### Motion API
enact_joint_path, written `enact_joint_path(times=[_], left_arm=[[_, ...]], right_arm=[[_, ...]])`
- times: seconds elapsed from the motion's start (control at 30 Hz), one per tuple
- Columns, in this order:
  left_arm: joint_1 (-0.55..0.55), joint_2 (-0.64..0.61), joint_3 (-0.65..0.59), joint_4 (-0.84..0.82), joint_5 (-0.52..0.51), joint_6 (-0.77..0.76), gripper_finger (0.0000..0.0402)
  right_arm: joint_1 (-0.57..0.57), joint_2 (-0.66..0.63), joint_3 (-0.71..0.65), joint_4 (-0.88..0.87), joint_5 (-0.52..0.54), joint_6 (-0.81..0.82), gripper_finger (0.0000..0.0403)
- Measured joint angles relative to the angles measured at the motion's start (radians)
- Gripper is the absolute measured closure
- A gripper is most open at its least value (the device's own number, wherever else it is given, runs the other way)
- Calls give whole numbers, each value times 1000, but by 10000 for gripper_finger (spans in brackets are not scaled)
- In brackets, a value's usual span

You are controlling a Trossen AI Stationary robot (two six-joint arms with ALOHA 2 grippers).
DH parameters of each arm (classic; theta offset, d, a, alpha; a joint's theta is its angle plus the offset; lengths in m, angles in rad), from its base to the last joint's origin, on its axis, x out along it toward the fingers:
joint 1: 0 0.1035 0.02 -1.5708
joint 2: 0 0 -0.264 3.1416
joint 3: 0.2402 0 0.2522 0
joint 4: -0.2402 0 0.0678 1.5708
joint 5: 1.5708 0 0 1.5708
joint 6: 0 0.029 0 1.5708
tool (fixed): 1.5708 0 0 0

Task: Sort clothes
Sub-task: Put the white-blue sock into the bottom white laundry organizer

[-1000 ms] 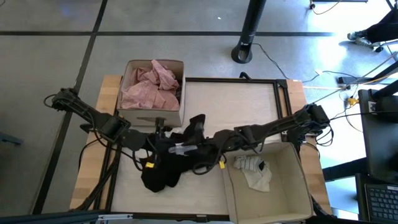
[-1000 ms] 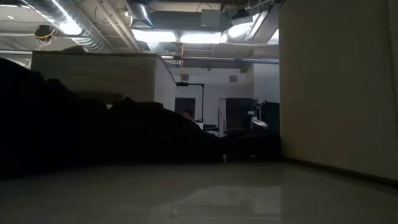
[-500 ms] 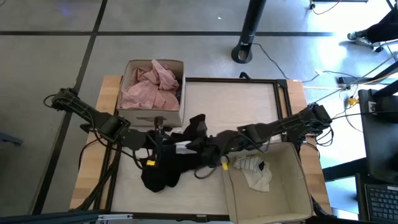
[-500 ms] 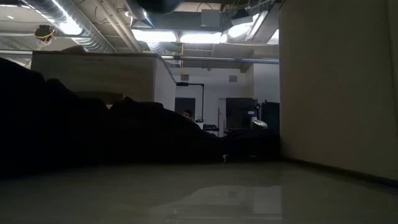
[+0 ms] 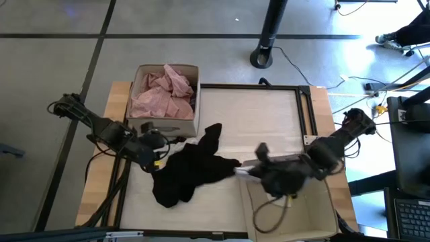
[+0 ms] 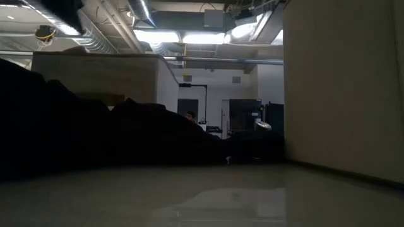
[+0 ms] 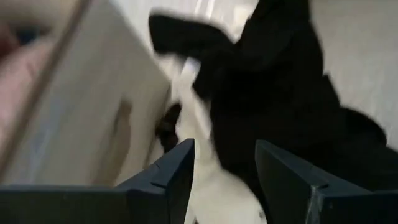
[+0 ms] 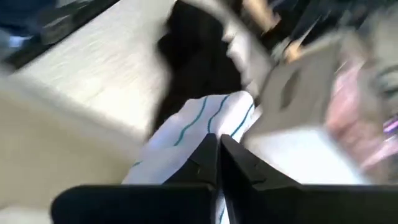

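Note:
A black garment (image 5: pixel 190 171) lies spread on the table between two cardboard boxes. In the low view it shows as a dark mound (image 6: pixel 95 139). My left gripper (image 5: pixel 158 149) stands open at its left edge, beside the left box; in the left wrist view the black garment (image 7: pixel 280 93) lies beyond the open gripper (image 7: pixel 224 171). My right gripper (image 5: pixel 248 172) is shut on a white cloth with teal stripes (image 8: pixel 193 127) at the left rim of the right box (image 5: pixel 316 215), just right of the black garment (image 8: pixel 193 56). My right gripper pinches the white teal-striped cloth at one bunched end (image 8: pixel 208 134) between its two shut fingers. The fingers slant down from the table's right side. The cloth's free end (image 5: pixel 240 172) sticks out toward the black garment, by the right box's left rim.
The left box (image 5: pixel 142 126) holds crumpled pale pink clothes (image 5: pixel 161 94). The right box holds a pale cloth (image 5: pixel 277 191); its wall (image 6: pixel 344 88) fills the right of the low view. A black frame (image 5: pixel 248 87) borders the table's bare far half.
My left gripper has opened and drawn back toward the table's left edge, off the black garment. My right gripper has shut on the white striped cloth and pulled it right toward the right box. The black garment has stayed on the table.

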Motion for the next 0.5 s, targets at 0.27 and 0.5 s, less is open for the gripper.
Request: enact_joint_path(times=[0.27, 0.5], left_arm=[[-18, 0, -118, -44, 162, -223, 240], [-18, 0, -266, -40, 346, -387, 240]], right_arm=[[194, -17, -39, -367, 50, 571, 390], [252, -15, -236, -450, 51, 920, 368]])
